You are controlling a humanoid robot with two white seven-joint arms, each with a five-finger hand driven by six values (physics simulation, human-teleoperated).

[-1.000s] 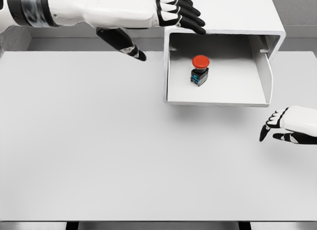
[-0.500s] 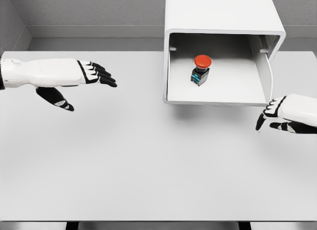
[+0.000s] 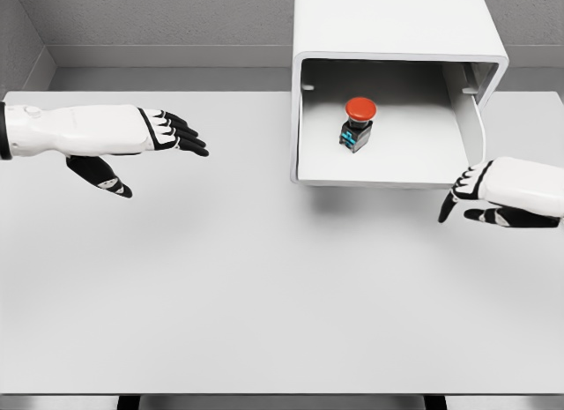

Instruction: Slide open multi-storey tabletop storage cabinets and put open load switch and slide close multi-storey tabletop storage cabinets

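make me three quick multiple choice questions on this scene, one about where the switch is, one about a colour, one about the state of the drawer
1. Where does the switch sit?
A. inside the open drawer
B. on the bare table
C. in the left robot hand

2. What colour is the switch's button?
A. green
B. yellow
C. red

3. What state is the drawer in?
A. pushed shut
B. pulled open
C. lifted off the table

Answers:
1 A, the switch stands on the floor of the drawer, apart from both hands.
2 C, its round cap is red over a dark base.
3 B, the drawer juts out from the cabinet towards the camera, its inside in full view, with the right robot hand open near its front right corner.
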